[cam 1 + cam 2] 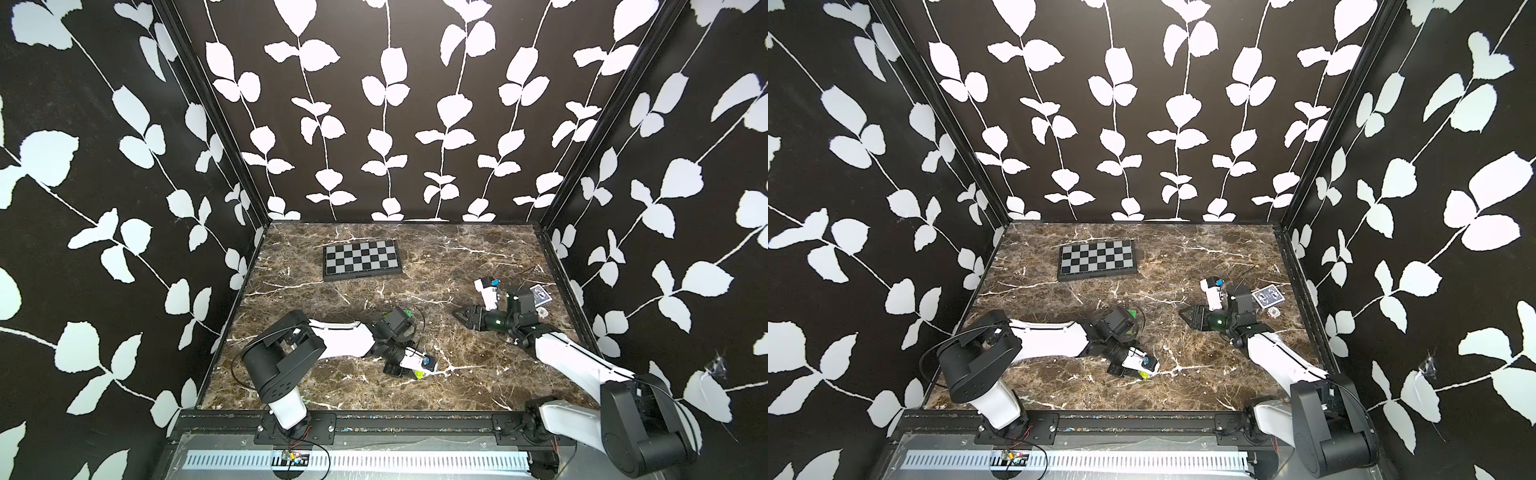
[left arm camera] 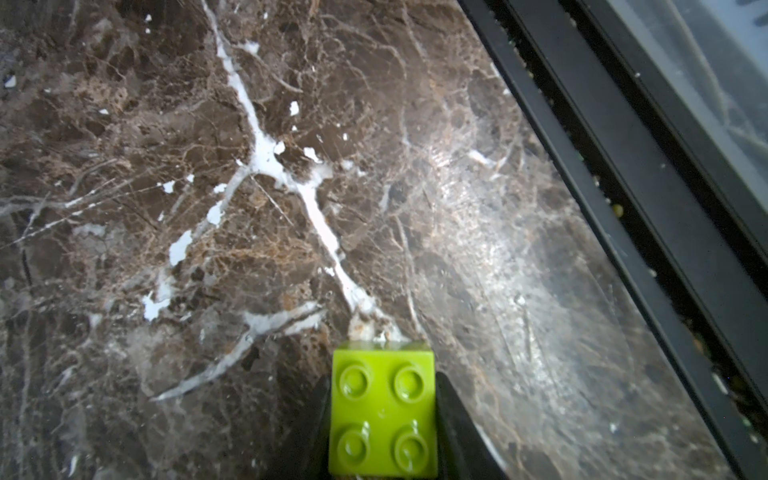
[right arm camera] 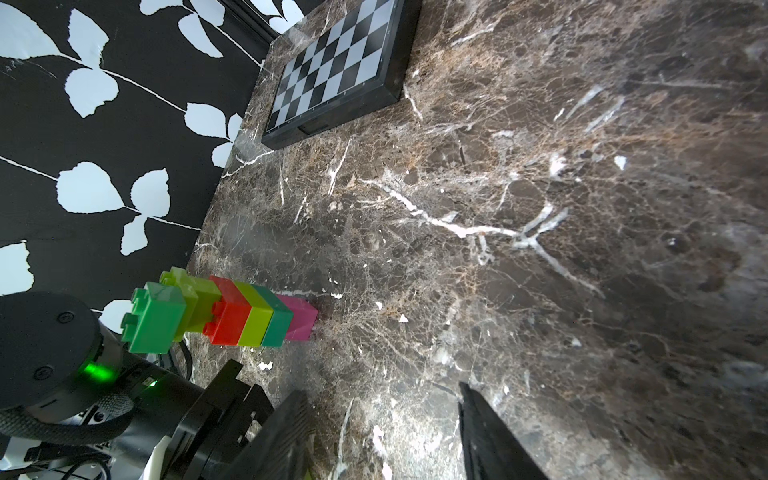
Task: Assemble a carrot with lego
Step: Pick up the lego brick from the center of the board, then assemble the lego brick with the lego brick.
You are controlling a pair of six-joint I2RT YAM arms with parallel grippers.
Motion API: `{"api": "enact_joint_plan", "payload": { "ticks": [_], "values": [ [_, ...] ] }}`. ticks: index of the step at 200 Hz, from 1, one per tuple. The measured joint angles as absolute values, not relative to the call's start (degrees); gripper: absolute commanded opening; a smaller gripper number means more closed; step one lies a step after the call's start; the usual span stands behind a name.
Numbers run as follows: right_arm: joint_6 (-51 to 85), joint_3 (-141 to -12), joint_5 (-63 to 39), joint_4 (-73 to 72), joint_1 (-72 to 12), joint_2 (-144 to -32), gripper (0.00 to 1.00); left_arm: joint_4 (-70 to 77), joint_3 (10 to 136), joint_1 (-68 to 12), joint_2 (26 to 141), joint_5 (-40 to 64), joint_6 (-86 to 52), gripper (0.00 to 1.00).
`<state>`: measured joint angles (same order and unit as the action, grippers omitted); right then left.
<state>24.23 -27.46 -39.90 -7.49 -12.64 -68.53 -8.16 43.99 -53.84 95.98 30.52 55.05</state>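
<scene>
While the left gripper pinches a lime brick between its 2 dark fingers, the brick's 4 studs face the wrist camera. Its far end lies at or just above the table, and I cannot tell whether they touch. In a top view this gripper sits low near the front edge. The right gripper has its jaws spread with nothing between them, over bare table right of centre. The carrot stands with its pink end on the table, then green, lime and red bands, with lime and green bricks at the top. In both top views the left arm's wrist hides most of it, leaving a green sliver, well apart from the right gripper. The board lies flat at the back left.
</scene>
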Motion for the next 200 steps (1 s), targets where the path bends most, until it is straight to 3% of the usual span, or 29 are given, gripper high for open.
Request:
{"api": "enact_joint_plan", "payload": {
  "ticks": [38, 91, 125, 200],
  "values": [
    [23.24, -27.49, -37.95, -4.89, -13.02, -65.36, 0.67, -13.13, 44.77, -53.84, 93.49, 29.34, 52.49, 0.0],
    [20.82, -28.29, -28.82, 1.28, -16.51, -53.63, 0.75, -23.94, 51.92, -53.84, 81.06, 30.85, 43.59, 0.0],
    [20.43, -32.45, -25.65, 4.12, -19.38, -52.12, 0.77, -32.84, 59.92, -52.4, 73.17, 30.55, 40.01, 0.0],
    [28.62, -44.99, -29.06, 2.2, -31.64, -67.94, 0.8, -43.97, 63.05, -28.82, 60.64, 31.29, 41.8, 0.0]
  ]
}}
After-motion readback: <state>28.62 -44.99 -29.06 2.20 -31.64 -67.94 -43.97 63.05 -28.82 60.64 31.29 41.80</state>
